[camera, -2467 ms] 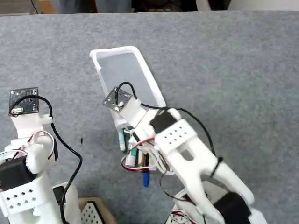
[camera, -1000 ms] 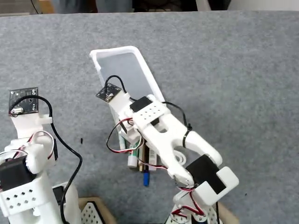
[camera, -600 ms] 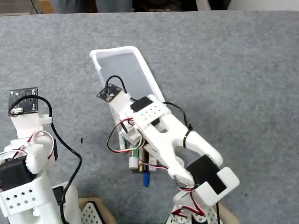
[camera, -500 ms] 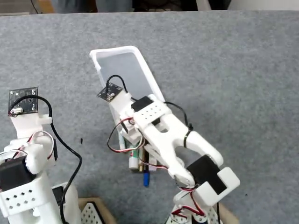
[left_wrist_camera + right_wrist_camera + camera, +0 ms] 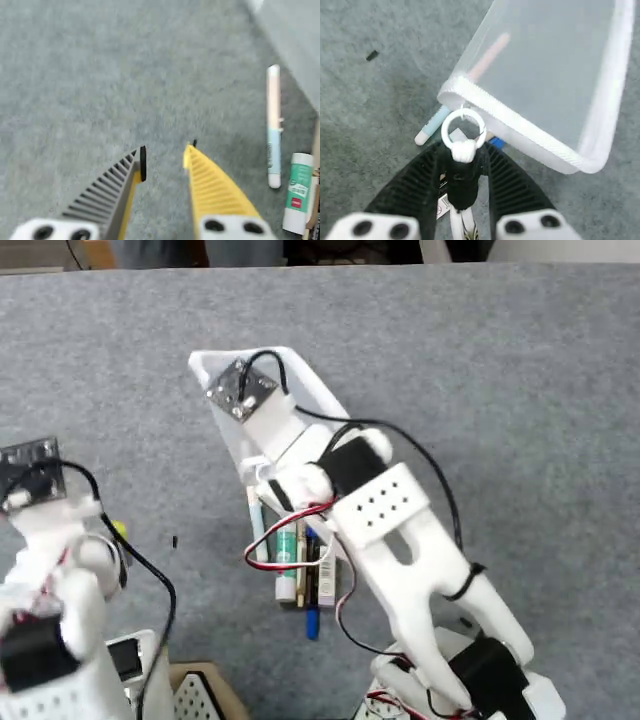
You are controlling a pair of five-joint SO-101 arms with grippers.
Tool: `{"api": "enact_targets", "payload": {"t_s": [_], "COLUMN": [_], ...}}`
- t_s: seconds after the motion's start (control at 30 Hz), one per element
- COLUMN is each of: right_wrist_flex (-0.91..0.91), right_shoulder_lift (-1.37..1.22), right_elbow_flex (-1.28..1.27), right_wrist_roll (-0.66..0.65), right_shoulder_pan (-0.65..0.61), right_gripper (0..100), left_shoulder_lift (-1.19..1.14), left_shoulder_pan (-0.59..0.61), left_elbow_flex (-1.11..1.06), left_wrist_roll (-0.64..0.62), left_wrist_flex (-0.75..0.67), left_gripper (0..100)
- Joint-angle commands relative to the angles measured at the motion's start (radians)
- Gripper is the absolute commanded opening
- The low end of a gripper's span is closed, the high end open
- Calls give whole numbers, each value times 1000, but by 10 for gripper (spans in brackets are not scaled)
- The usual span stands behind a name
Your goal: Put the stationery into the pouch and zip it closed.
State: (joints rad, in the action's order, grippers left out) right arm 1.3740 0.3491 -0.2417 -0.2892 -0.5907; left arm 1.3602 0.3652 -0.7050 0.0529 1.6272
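Note:
The translucent white pouch [image 5: 305,375] lies at the table's middle, and its near end is lifted off the mat [image 5: 545,75]. My right gripper [image 5: 463,150] is shut on the zip pull [image 5: 463,132], a white ring at the pouch's near corner. Loose stationery lies in a bundle just in front of the pouch: a white and blue pen [image 5: 258,530], a green glue stick [image 5: 288,565] and several pens beside it. My left gripper [image 5: 165,157] hangs open over bare mat, left of the pen [image 5: 273,125] and glue stick [image 5: 297,195], with nothing between its fingers.
The right arm [image 5: 400,540] stretches across the stationery bundle and hides part of it. A small dark speck [image 5: 174,541] lies on the grey mat between the arms. A tan box [image 5: 205,690] sits at the near edge.
The right arm has stretched toward the far side, and the pouch's near end has come up with it. The left arm has shifted left and tilted.

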Motion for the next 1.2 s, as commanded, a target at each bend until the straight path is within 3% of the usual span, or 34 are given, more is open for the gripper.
{"api": "enact_targets", "payload": {"t_s": [0.0, 0.2, 0.47, 0.6, 0.77, 1.17], "right_wrist_flex": [94, 199, 186, 178, 181, 181], "right_shoulder_lift": [39, 44, 39, 38, 38, 39], "right_elbow_flex": [166, 275, 326, 348, 349, 346], "right_wrist_roll": [2, 2, 2, -21, -35, -34], "right_shoulder_pan": [8, -115, -206, -232, -245, -242], "right_gripper": [12, 12, 12, 12, 12, 12], "left_shoulder_lift": [81, 155, 195, 192, 189, 84], "left_shoulder_pan": [-87, -139, -153, -153, -211, -271], "left_elbow_flex": [48, 56, 58, 68, 81, 35], "left_wrist_roll": [-25, -25, -25, -25, -69, -94], "left_wrist_flex": [9, 9, 3, 2, -29, -150], "left_gripper": [181, 181, 182, 184, 278, 242]}}
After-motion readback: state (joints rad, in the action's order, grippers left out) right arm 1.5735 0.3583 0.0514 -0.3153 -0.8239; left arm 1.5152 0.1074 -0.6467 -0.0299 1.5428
